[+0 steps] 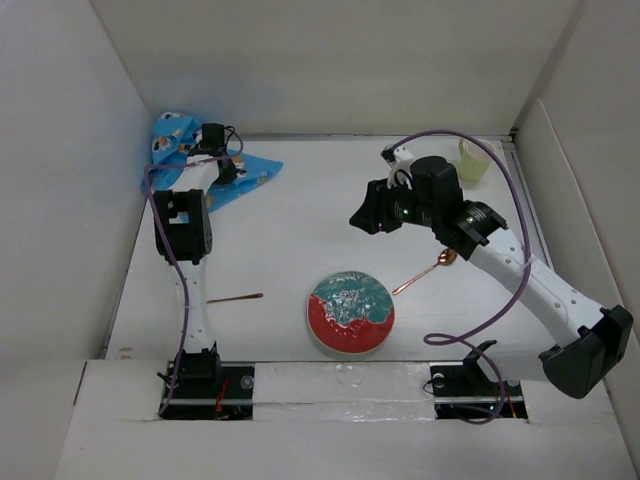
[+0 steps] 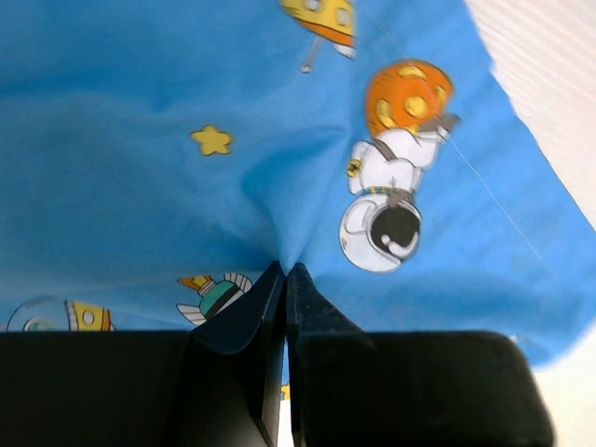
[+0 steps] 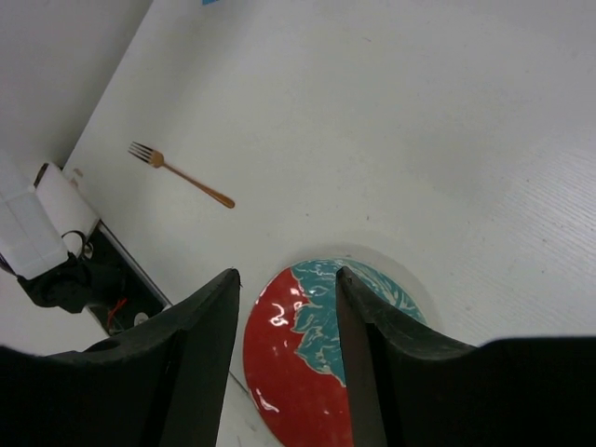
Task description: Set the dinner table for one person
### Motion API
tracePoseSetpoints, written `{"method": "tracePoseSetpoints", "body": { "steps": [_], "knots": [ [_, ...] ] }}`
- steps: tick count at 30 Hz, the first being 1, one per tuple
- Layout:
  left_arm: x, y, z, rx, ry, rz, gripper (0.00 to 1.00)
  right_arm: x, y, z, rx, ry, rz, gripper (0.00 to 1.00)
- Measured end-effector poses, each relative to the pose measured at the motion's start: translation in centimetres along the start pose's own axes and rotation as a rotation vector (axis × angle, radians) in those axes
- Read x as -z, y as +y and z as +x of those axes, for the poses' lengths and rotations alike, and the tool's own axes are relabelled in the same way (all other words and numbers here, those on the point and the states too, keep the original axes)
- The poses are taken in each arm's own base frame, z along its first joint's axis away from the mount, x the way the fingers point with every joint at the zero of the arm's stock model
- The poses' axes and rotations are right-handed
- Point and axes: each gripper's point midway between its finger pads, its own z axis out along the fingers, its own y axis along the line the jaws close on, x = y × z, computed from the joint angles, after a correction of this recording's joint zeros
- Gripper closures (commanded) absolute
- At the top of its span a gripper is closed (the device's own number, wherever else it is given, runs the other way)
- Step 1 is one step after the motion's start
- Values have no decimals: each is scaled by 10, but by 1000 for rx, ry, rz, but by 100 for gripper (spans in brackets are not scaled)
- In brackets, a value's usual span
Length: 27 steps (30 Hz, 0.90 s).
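Observation:
The dinner table (image 1: pixel 300 230) is the white tabletop. A crumpled blue placemat (image 1: pixel 200 160) with astronauts lies at its far left corner. My left gripper (image 1: pixel 225 168) is down on it. In the left wrist view that gripper (image 2: pixel 284 267) is shut on a puckered fold of the placemat (image 2: pixel 186 140). A red and teal plate (image 1: pixel 350 312) sits near the front centre. My right gripper (image 1: pixel 366 215) hangs open above the table, nothing between its fingers. In the right wrist view the plate (image 3: pixel 298 363) shows below the right gripper (image 3: pixel 284 273).
A copper fork (image 1: pixel 235 297) lies left of the plate, also seen as the fork (image 3: pixel 182 174) in the right wrist view. A copper spoon (image 1: pixel 425 272) lies right of the plate under the right arm. A pale green cup (image 1: pixel 473 160) stands at the back right. White walls enclose the table.

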Motion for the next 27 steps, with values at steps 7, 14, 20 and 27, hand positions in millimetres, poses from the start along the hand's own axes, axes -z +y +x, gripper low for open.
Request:
{"method": "tracePoseSetpoints", "body": {
  "steps": [7, 14, 20, 27],
  "knots": [
    [43, -159, 75, 64, 126, 368, 94, -18, -9, -16, 6, -1, 29, 100],
    [140, -303, 166, 60, 285, 716, 37, -34, -42, -40, -16, -23, 100, 73],
    [187, -289, 126, 94, 221, 769, 51, -32, -66, -48, -54, -51, 158, 73],
    [203, -133, -24, 252, -151, 589, 89, -57, -83, -9, -122, 36, 171, 100]
  ]
}}
